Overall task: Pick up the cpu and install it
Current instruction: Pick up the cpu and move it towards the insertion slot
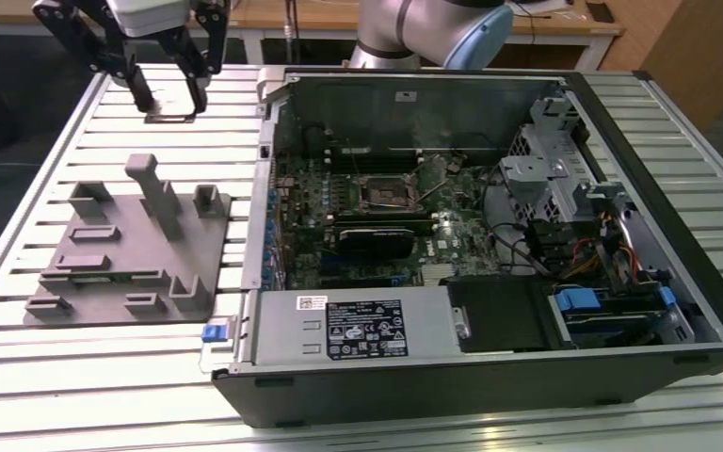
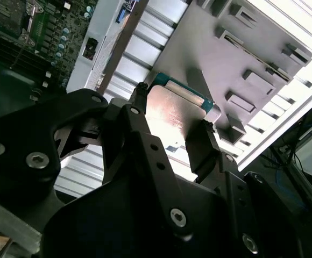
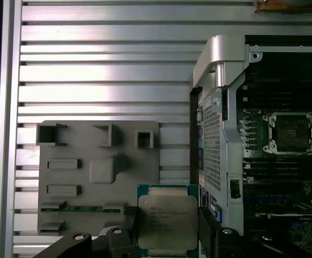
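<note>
The cpu [image 3: 167, 217], a flat square chip with a silvery top and a teal-green rim, is held between my gripper's [image 3: 168, 232] black fingers [image 3: 208, 230], which are shut on two of its opposite edges. In the second wrist view the cpu [image 2: 173, 110] shows tilted, its metal top catching light. In the exterior view my gripper [image 1: 170, 102] hangs above the table's far corner at the view's left, beyond the grey fixture plate [image 1: 129, 247], with the cpu [image 1: 173, 116] at its tips. The black motherboard socket [image 1: 384, 193] lies open inside the case, off to the view's right.
An open computer case [image 1: 663, 217] lies on the slatted aluminium table [image 1: 35, 188], with a power supply [image 1: 355, 325] at its near side, drive bays and cables at the view's right. The fixture plate [image 3: 99, 172] carries several upright blocks and slots. The arm's base [image 1: 425, 33] stands behind the case.
</note>
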You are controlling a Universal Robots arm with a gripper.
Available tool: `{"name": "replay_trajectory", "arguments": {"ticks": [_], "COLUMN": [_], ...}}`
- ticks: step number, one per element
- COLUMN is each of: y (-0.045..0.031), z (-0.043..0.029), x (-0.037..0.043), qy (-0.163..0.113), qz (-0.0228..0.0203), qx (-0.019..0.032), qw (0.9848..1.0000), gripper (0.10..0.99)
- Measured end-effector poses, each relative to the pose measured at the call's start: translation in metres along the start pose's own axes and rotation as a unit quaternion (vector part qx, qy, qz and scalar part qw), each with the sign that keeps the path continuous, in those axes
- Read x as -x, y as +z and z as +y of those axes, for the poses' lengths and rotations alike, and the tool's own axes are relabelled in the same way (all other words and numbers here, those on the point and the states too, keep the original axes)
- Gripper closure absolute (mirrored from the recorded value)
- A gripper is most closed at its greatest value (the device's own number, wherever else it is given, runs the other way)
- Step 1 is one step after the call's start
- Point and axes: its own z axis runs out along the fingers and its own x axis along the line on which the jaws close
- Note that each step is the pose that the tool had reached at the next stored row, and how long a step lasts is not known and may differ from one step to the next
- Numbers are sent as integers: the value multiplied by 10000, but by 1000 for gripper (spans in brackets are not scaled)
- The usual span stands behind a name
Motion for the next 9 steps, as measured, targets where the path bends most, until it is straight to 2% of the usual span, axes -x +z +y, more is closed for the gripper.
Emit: {"name": "replay_trajectory", "arguments": {"ticks": [5,9], "y": [0,0], "z": [1,3], "x": [86,190], "qy": [0,0], "qz": [0,0], "qx": [0,1], "qw": [10000,10000], "gripper": [549,549]}}
